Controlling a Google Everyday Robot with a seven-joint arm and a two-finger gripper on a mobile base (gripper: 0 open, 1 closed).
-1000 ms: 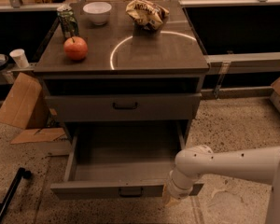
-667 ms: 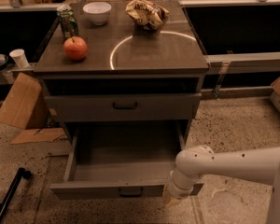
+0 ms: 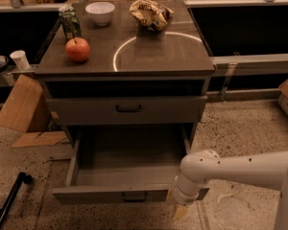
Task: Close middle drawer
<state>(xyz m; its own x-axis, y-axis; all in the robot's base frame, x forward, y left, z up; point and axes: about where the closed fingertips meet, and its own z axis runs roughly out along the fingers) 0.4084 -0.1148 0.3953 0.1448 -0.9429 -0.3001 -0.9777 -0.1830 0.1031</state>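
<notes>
The middle drawer (image 3: 127, 164) is pulled far out of the grey cabinet, and its deep plain tray is bare inside. Its low front (image 3: 101, 194) faces me, with a small dark pull (image 3: 134, 196) at the centre. My gripper (image 3: 180, 209) hangs at the end of the white arm (image 3: 240, 169), which reaches in from the right. The gripper is at the right end of the drawer front, just in front of it and partly overlapping it. The lowest drawer is hidden under the open one.
The top drawer (image 3: 127, 110) is shut. On the cabinet top (image 3: 153, 56) stand an apple (image 3: 78, 49), a green can (image 3: 68, 22), a white bowl (image 3: 100, 12) and a crumpled snack bag (image 3: 151, 14). Cardboard (image 3: 21, 104) and a black pole (image 3: 9, 202) lie at the left.
</notes>
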